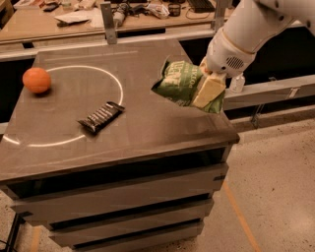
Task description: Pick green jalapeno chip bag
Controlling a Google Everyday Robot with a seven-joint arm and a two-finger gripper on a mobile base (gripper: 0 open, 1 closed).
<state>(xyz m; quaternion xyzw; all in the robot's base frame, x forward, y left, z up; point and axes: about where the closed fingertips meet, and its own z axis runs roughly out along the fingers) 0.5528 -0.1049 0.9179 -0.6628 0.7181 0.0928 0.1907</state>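
The green jalapeno chip bag [179, 82] is a puffy crinkled green bag with pale lettering. It hangs in the air above the right side of the dark table [147, 133], tilted, clear of the surface. My gripper [209, 88] comes down from the white arm at the upper right and is shut on the bag's right end. One pale finger [207, 91] lies across the front of the bag.
An orange [36, 80] sits at the table's left edge by a white painted circle [115, 78]. A slim dark candy bar wrapper [101, 117] lies inside that circle. A cluttered bench [98, 15] runs behind, and a metal rail [268, 91] is at the right.
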